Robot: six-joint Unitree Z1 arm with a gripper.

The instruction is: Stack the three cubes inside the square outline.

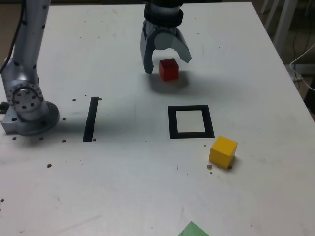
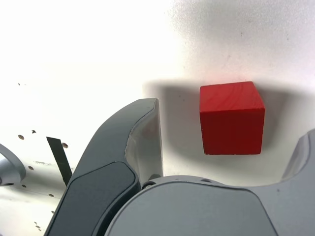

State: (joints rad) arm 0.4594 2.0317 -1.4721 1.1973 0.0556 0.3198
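Red cube (image 1: 169,69) sits on the counter (image 1: 123,172) between the wide-open, empty claw (image 1: 167,61), apart from the square outline (image 1: 191,122). Off-centre closing could nudge it sideways and miss.

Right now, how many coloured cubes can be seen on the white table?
3: small red cube between the open gripper fingers; yellow cube beside the black square outline; green cube, partly cut off.
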